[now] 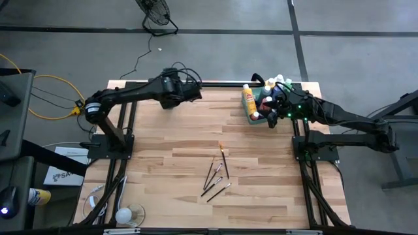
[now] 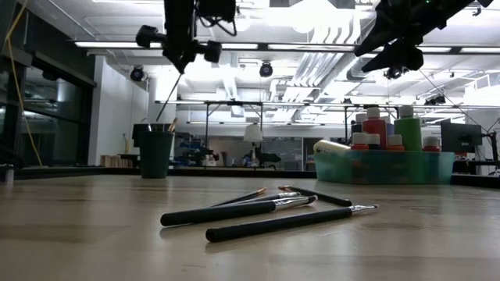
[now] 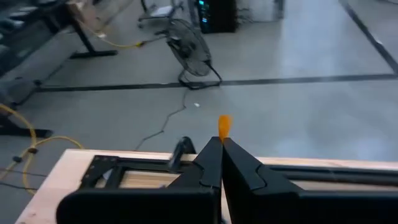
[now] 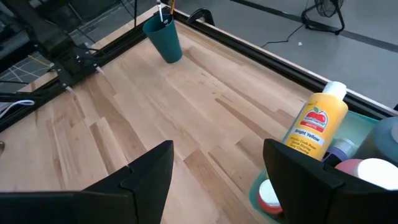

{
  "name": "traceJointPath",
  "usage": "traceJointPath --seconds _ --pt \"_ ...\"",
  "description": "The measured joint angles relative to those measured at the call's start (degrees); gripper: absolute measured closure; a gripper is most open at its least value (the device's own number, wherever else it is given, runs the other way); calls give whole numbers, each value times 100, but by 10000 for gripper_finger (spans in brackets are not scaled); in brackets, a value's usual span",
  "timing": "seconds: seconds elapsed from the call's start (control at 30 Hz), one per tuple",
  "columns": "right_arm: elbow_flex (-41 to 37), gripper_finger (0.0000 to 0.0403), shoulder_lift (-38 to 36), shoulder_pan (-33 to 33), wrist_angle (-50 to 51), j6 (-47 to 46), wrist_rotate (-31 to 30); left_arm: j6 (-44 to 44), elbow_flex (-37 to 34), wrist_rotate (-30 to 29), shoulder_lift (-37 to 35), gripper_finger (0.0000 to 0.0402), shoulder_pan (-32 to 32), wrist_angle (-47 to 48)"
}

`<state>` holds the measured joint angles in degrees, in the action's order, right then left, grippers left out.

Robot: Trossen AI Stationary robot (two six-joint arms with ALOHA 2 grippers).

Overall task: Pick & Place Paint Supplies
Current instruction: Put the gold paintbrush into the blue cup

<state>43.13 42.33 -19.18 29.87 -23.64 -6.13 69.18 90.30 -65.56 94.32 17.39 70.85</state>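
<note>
My left gripper (image 2: 181, 58) hangs high over the dark round cup (image 2: 155, 152) at the table's far edge, shut on a thin paintbrush (image 2: 170, 97). In the high view the left arm (image 1: 171, 88) hides the cup. The cup (image 4: 163, 37) holds other brushes. Several dark-handled brushes (image 1: 215, 177) lie flat mid-table, also seen in the low view (image 2: 266, 211). My right gripper (image 4: 214, 180) is open above the green tray (image 2: 383, 166), touching nothing. Capped bottles stand in the tray, and a yellow bottle (image 4: 317, 124) lies in it (image 1: 248, 101). My left gripper pinches the paintbrush between its two shut fingers, coming in nearly level, tilted a little downward. An orange end of the brush (image 3: 224, 124) shows just past the fingertips. The brush is lifted clear of the table and hangs slanted below the fingers, its lower end (image 2: 160, 119) just above the cup's rim.
The tray (image 1: 256, 116) sits at the table's far right corner, crowded with bottles. A dark rail (image 1: 222, 83) runs along the far edge. Bare wood (image 1: 170, 130) lies between cup, tray and the loose brushes. A fan (image 3: 193, 53) stands on the floor beyond.
</note>
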Motion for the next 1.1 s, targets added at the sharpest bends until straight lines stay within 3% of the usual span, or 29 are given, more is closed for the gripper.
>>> traceJointPath --seconds 0.3,1.1 --pt "0 160 0 2 1 -2 16 916 -540 -305 39 401 324 -123" --pt "-2 160 0 0 143 -10 -297 894 -513 -719 -94 401 579 -203"
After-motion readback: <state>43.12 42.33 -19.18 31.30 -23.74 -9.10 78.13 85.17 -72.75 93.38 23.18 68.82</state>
